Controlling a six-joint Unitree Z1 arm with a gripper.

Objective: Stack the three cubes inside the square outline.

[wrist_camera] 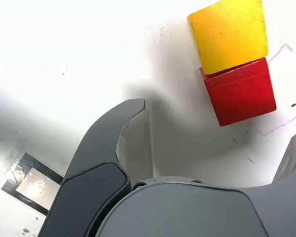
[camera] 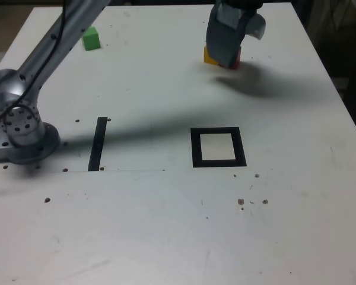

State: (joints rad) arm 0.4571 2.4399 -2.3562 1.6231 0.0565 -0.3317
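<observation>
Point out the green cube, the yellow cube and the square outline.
green cube [camera: 91, 38]: exterior view, on its front face.
yellow cube [wrist_camera: 229, 33]: wrist view, on its large visible face.
square outline [camera: 195, 148]: exterior view, on the black border's left side.

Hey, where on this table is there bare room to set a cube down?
The square outline holds nothing. Bare table runs along the near edge below it, and between the black strip and the outline. It is crowded at the far side, where the open gripper hangs over the touching yellow cube and red cube.
</observation>
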